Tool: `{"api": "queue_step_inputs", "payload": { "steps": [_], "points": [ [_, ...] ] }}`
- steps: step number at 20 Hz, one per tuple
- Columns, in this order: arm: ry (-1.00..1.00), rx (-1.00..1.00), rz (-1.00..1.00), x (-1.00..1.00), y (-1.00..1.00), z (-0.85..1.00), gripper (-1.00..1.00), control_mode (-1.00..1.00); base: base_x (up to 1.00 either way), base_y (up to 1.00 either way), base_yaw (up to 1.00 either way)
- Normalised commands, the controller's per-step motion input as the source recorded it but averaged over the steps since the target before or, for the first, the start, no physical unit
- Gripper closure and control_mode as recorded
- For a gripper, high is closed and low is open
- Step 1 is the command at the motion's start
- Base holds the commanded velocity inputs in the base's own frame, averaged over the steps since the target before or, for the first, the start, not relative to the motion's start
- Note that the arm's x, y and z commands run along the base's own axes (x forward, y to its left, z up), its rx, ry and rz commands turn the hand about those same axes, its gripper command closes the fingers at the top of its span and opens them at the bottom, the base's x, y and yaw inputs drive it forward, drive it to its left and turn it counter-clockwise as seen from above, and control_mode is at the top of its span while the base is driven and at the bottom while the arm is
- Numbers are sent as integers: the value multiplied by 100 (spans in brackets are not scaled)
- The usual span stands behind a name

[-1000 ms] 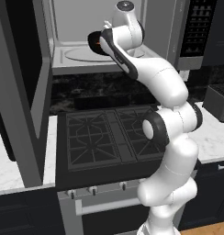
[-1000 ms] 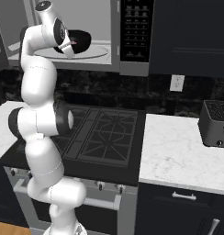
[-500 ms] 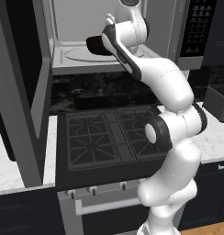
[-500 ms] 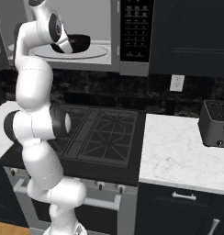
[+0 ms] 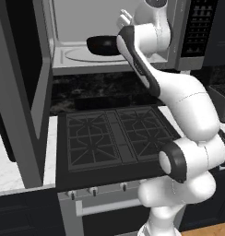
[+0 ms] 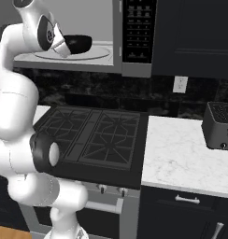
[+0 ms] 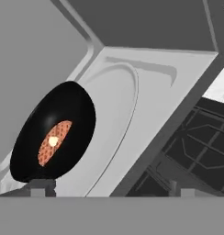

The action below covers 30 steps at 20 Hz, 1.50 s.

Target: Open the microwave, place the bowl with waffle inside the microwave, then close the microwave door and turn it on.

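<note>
The microwave [image 5: 109,41] was seen with its door [image 5: 26,92] swung wide open to the left, the dark glass panel standing edge-on beside the stove [image 5: 114,138]. Inside, the light grey floor and the round turntable [image 6: 95,53] were exposed. The bowl [image 5: 101,45] was found resting on the turntable, toward the back of the cavity, with its black rim upright in the base views. In the hand view the orange-brown waffle [image 7: 54,142] was seen lying in the middle of the bowl, and the turntable ring was seen curving past it.

The gripper [image 7: 109,190] was held at the mouth of the microwave, just beside the bowl. Its two finger tips [image 7: 40,186] were seen far apart at the bottom of the hand view, one below the bowl's edge and the other well off to the side over the stove grates. The claw was therefore spread wide and nothing was clamped in it; whether one tip was touching the bowl's rim could not be told.

The black button panel [image 6: 137,28] was seen at the right of the microwave. A toaster [image 6: 221,126] was seen on the marble counter [image 6: 181,158] to the right of the stove.
</note>
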Motion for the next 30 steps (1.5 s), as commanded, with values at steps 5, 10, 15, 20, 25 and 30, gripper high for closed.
{"api": "queue_step_inputs", "payload": {
  "steps": [5,10,15,20,25,30],
  "points": [
    [-10,-4,10,-100,-34,0,-100,-100,0,0,0],
    [-10,-6,10,-98,-30,0,-100,-100,0,0,0],
    [-2,-11,14,-89,-6,0,-100,-100,0,0,0],
    [-1,-24,19,-93,1,2,-100,-100,0,0,0],
    [-10,-27,12,-78,13,15,-100,-100,0,0,0],
    [-31,-16,1,-63,9,0,-100,-100,0,0,0]
  ]
}}
